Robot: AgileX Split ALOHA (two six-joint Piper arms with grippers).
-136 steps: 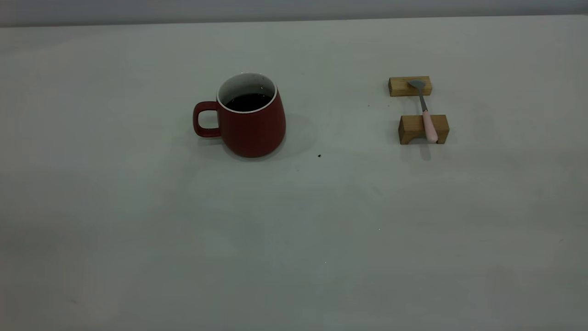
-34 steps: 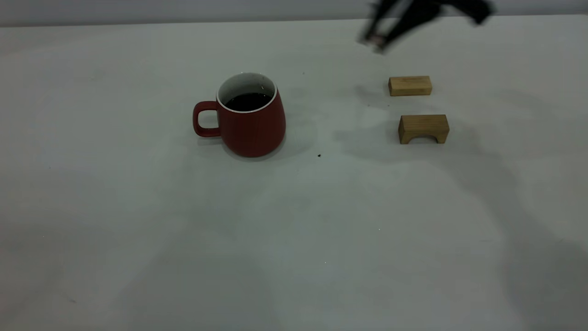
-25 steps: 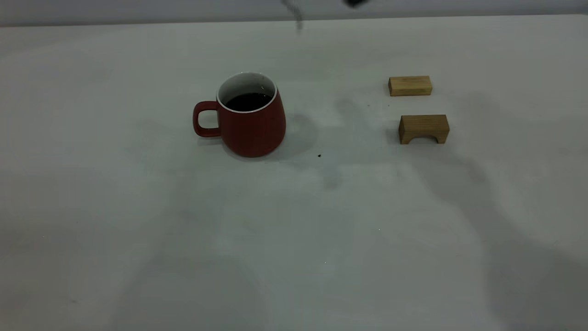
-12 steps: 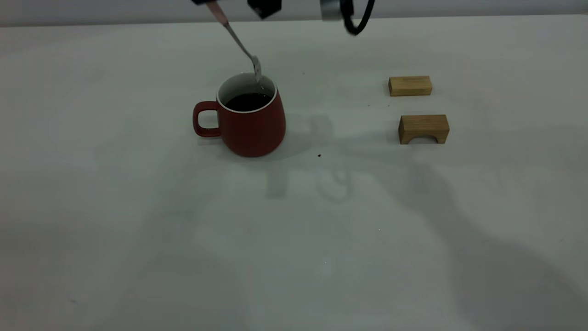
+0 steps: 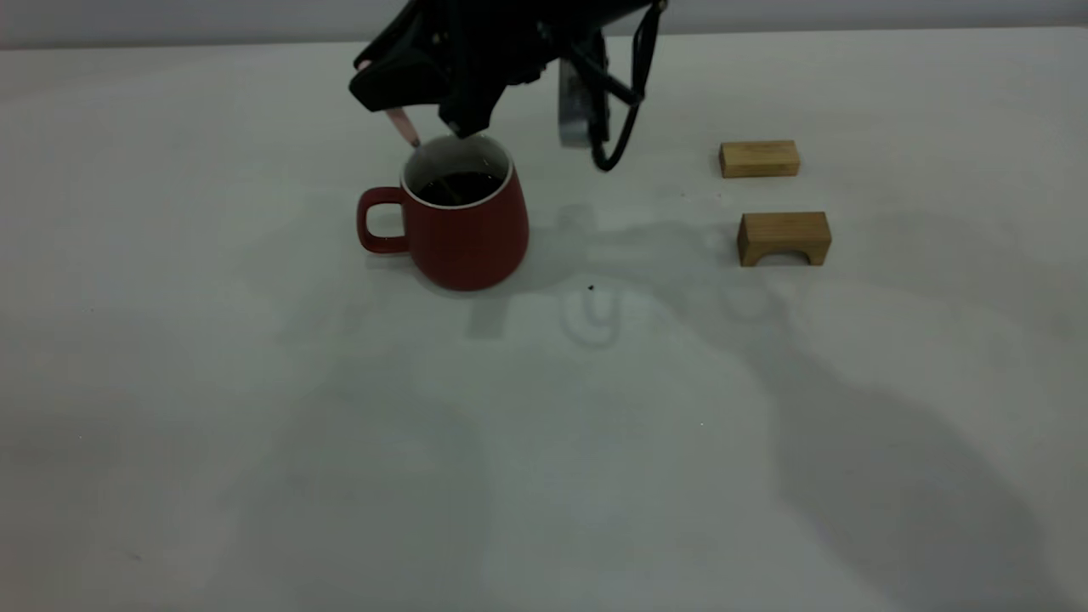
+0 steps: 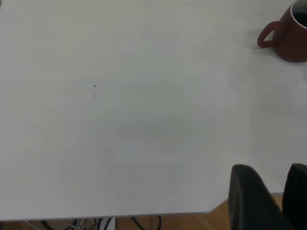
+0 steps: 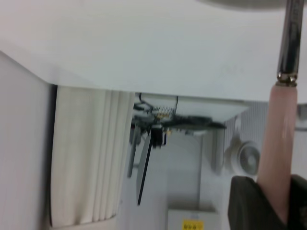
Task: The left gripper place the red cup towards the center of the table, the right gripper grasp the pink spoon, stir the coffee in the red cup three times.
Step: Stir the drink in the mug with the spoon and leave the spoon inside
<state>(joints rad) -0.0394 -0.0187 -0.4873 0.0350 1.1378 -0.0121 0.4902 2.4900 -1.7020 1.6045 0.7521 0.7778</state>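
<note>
Since half a second ago the right hand [image 5: 429, 115] has been lowered from above the red cup [image 5: 463, 225], and the pink spoon [image 5: 404, 127] has been dipped past the rim into the coffee [image 5: 459, 187]. From outside, the spoon is seen held aslant by its handle — probably so the bowl can sweep the liquid. The cup stands on the table [image 5: 544, 425], well apart from the two wooden blocks [image 5: 782, 238].

In the left wrist view, the left hand [image 6: 271, 199] hangs near the table edge, far from the cup [image 6: 288, 33] — slightly parted, holding nothing.

In the right wrist view, the handle [image 7: 278, 148] is clamped between the fingers [image 7: 247, 203].
</note>
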